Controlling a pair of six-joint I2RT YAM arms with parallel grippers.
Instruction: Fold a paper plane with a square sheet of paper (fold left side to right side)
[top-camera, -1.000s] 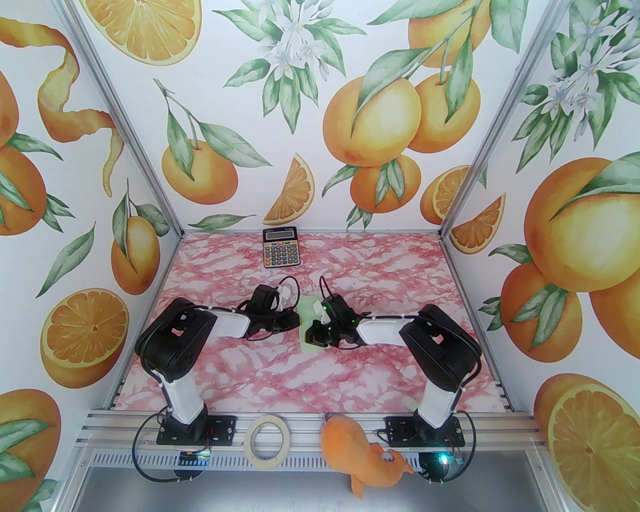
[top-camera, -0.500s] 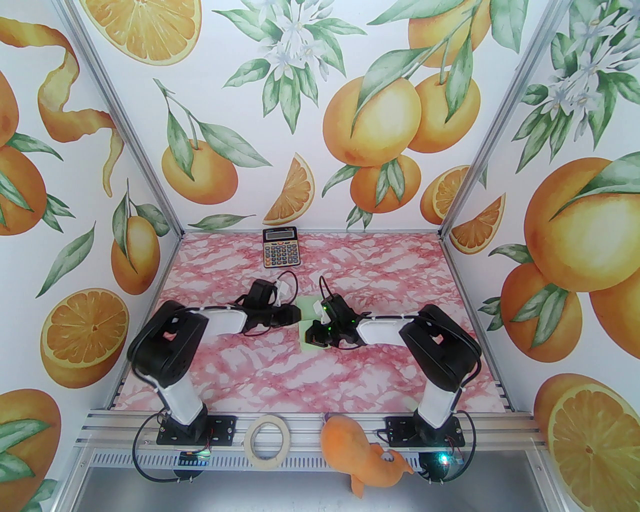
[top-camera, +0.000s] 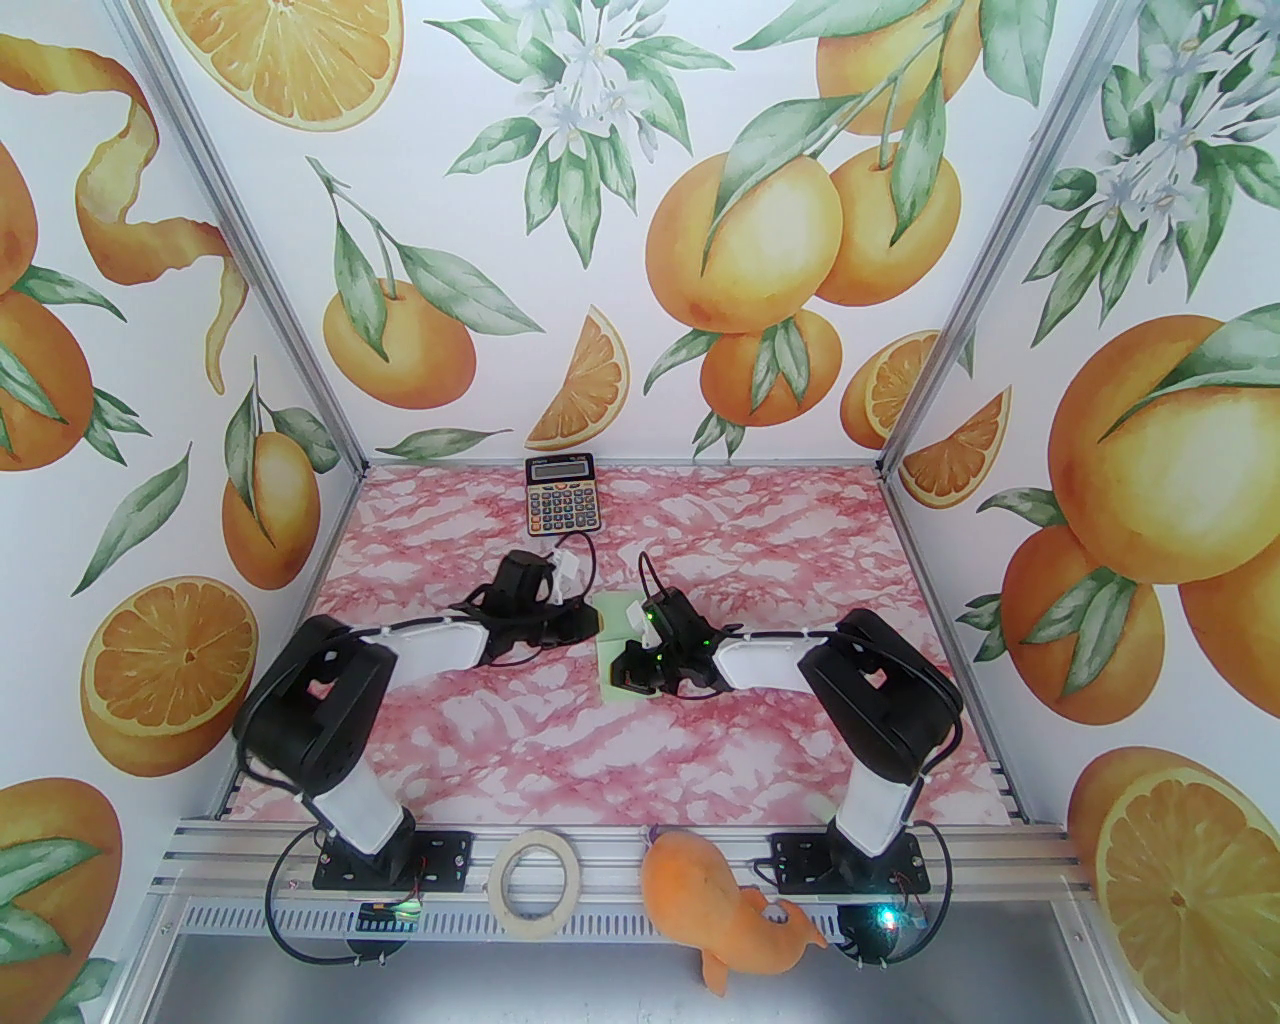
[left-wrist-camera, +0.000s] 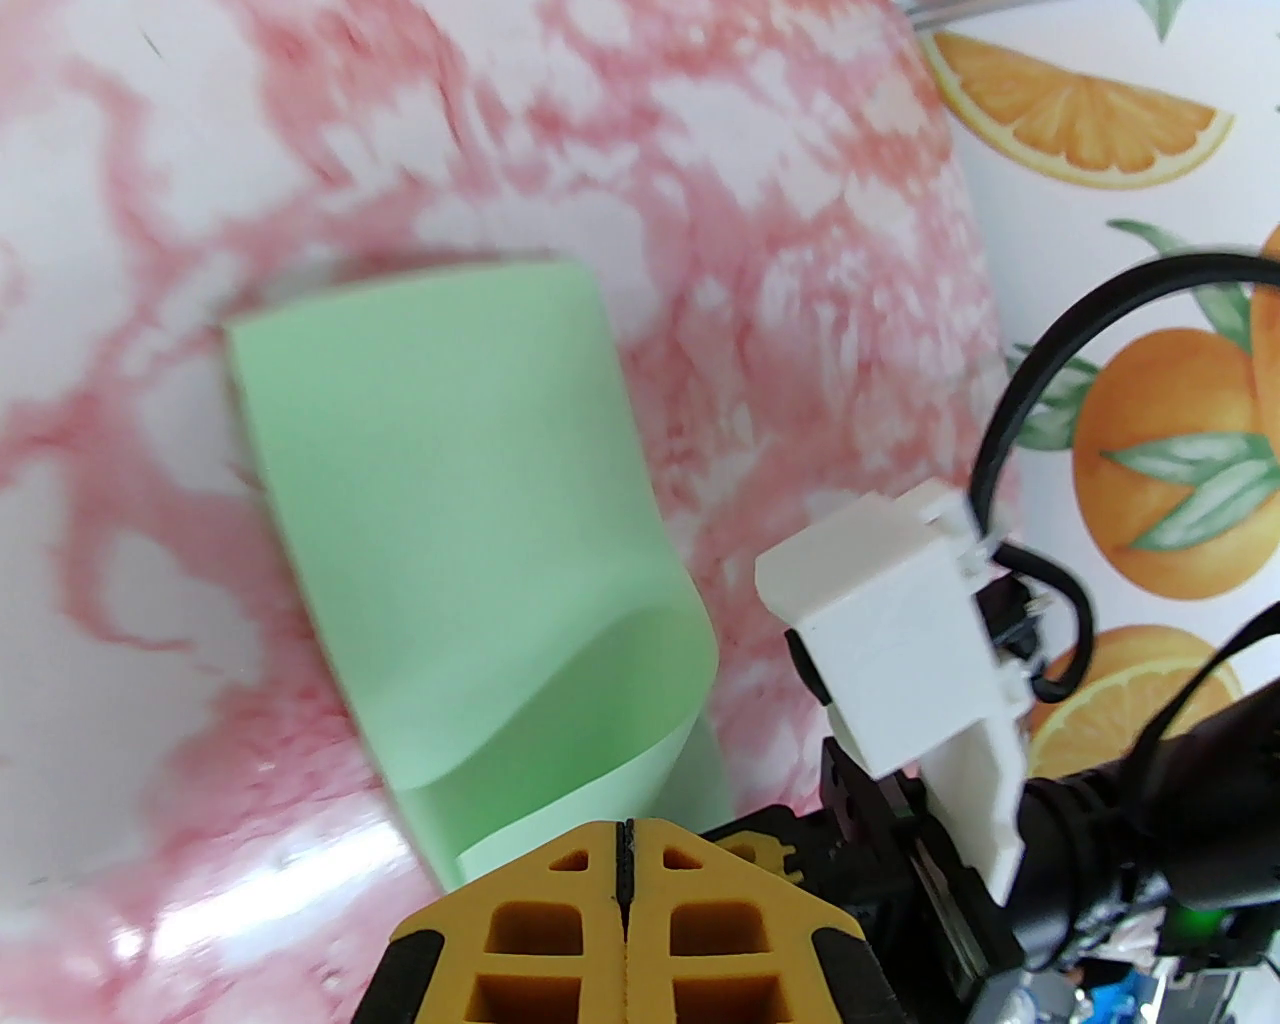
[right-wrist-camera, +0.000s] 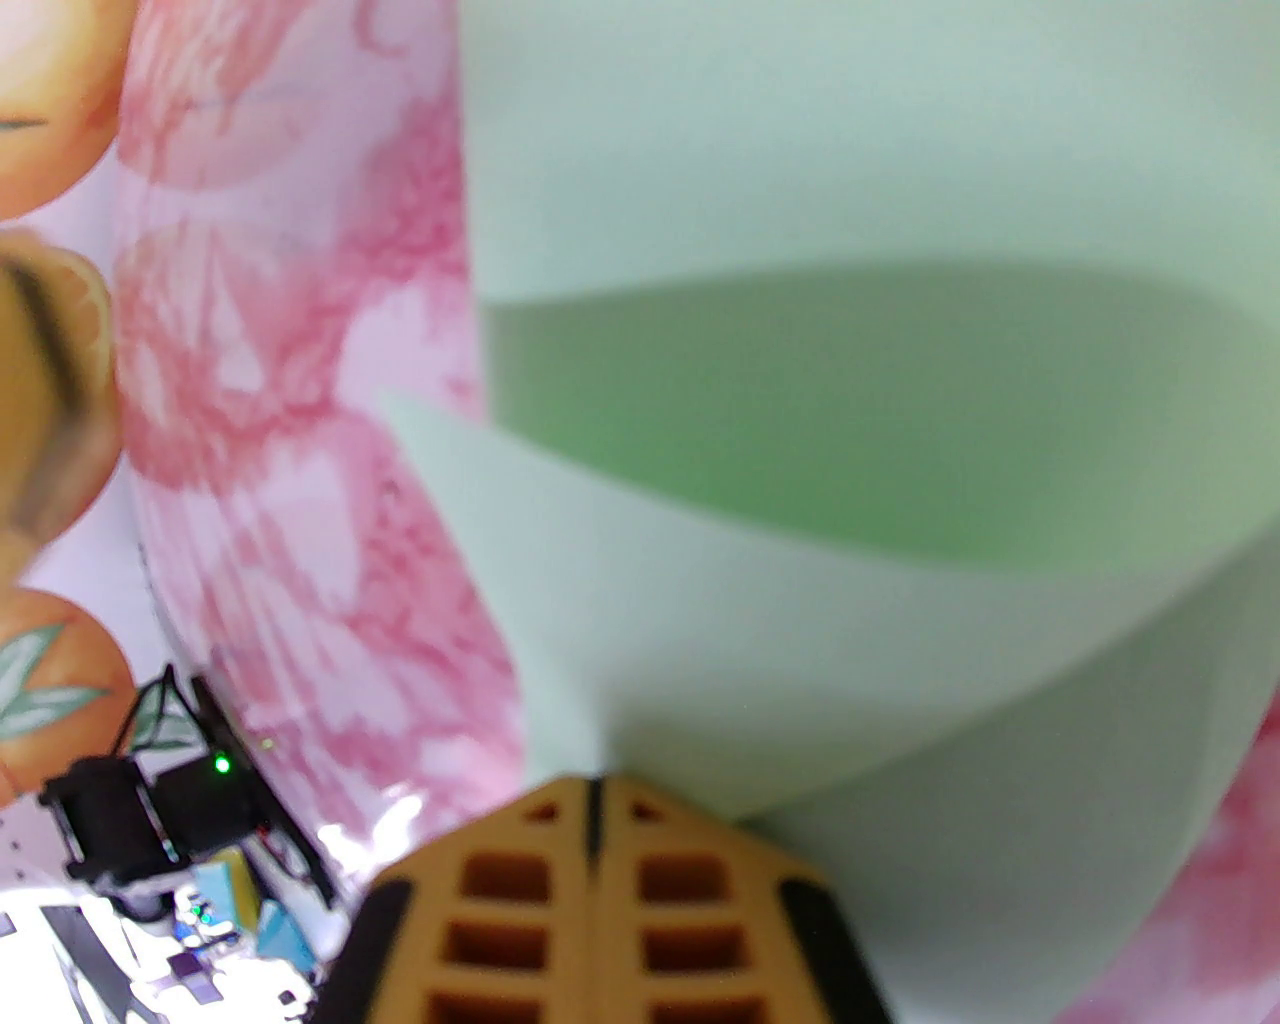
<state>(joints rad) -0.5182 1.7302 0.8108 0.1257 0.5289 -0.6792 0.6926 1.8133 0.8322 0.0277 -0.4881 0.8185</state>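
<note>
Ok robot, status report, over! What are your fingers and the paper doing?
Left fingers shut, beside paper. Right fingers shut, tips at paper. Paper folded over, bulging, not creased flat. Calculator far back, out of the way.

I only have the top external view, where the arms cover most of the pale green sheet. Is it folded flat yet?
Observer: No. The left wrist view shows the pale green square sheet of paper doubled over, its upper layer bowing up, not creased flat.
Operator: Is the left gripper open?
Observer: Shut; the left gripper has its jaws pressed together at the sheet's near corner.
Operator: And the right?
Observer: The right gripper is shut too, tips at a lifted flap; a pinch I cannot confirm.
</note>
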